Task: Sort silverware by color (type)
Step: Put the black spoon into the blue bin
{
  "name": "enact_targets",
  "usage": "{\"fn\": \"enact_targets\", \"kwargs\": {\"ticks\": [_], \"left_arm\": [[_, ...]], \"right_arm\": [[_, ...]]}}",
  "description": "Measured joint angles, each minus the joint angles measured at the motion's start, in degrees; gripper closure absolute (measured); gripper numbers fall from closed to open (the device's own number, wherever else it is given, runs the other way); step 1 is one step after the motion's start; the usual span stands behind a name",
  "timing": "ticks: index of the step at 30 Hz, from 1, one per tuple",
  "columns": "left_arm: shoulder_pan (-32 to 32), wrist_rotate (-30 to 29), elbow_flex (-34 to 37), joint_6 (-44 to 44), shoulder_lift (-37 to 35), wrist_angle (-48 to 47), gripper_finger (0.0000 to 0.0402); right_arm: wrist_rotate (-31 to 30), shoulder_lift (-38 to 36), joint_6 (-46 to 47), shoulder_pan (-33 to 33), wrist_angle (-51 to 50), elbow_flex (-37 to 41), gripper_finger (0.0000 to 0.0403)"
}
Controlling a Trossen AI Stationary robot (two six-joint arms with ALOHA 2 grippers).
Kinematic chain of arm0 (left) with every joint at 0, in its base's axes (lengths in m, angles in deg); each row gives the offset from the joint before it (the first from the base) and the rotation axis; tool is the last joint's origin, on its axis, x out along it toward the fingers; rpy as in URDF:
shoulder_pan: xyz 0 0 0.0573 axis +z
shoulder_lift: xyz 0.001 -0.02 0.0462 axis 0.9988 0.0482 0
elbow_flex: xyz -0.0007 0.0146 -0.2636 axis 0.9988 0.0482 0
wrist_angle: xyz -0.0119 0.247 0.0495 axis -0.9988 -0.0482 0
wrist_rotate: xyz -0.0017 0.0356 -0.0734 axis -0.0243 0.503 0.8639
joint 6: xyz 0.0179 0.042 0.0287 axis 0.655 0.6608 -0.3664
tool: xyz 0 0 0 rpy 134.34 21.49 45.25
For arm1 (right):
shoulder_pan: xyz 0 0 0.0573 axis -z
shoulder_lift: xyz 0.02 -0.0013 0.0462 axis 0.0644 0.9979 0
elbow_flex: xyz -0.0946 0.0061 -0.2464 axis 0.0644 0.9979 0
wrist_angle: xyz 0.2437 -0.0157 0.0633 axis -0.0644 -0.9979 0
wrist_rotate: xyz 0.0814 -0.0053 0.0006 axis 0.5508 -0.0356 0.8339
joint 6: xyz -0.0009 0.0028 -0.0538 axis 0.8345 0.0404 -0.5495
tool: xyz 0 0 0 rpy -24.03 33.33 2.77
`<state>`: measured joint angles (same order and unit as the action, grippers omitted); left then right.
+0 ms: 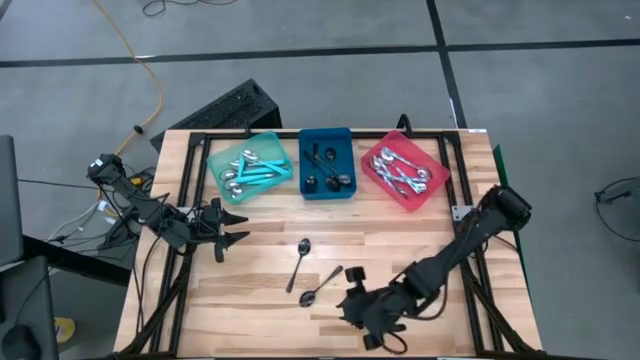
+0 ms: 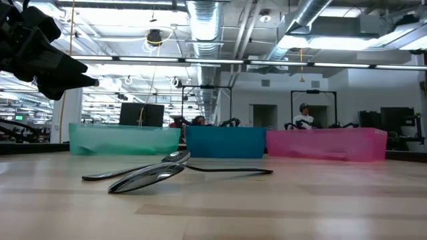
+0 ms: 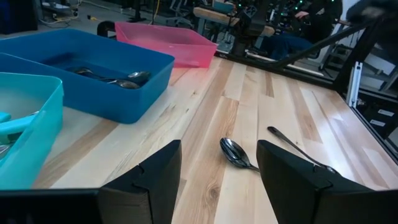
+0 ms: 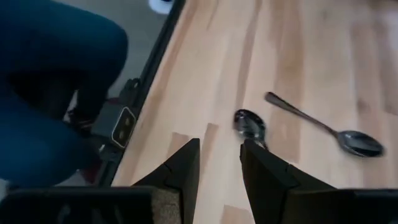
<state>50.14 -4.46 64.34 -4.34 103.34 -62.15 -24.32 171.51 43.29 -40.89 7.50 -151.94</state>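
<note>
Two black spoons remain loose on the bare wood: one (image 1: 302, 262) mid-table, the other (image 1: 320, 286) just right and nearer. The rest lie sorted in the teal tray (image 1: 213, 160), blue tray (image 1: 304, 160) and red tray (image 1: 372, 179) along the far edge. Our right gripper (image 1: 362, 305) hovers near the nearer spoon, jaws parted and holding nothing; our left gripper (image 1: 237, 227) waits left, released. Flat spoons may skid from closing fingertips, we judge.
</note>
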Motion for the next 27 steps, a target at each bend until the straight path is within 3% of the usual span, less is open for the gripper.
{"fn": "enact_targets", "kwargs": {"ticks": [8,12,18,27], "left_arm": [[0.0,0.0,0.0,0.0,0.0,0.0,0.0207],[0.0,-0.6,0.0,0.0,0.0,0.0,0.0207],[0.0,-2.3,0.0,-0.4,0.0,0.0,0.0207],[0.0,-2.6,0.0,-0.4,0.0,-0.1,0.0207]], "right_arm": [[10.4,-0.1,-4.5,5.9,16.4,11.1,0.0264],[14.5,0.0,-8.7,8.1,17.2,12.8,0.0264],[15.3,0.0,-17.3,10.6,18.4,13.1,0.0259],[20.9,4.8,-22.2,13.3,23.1,13.6,0.0219]]}}
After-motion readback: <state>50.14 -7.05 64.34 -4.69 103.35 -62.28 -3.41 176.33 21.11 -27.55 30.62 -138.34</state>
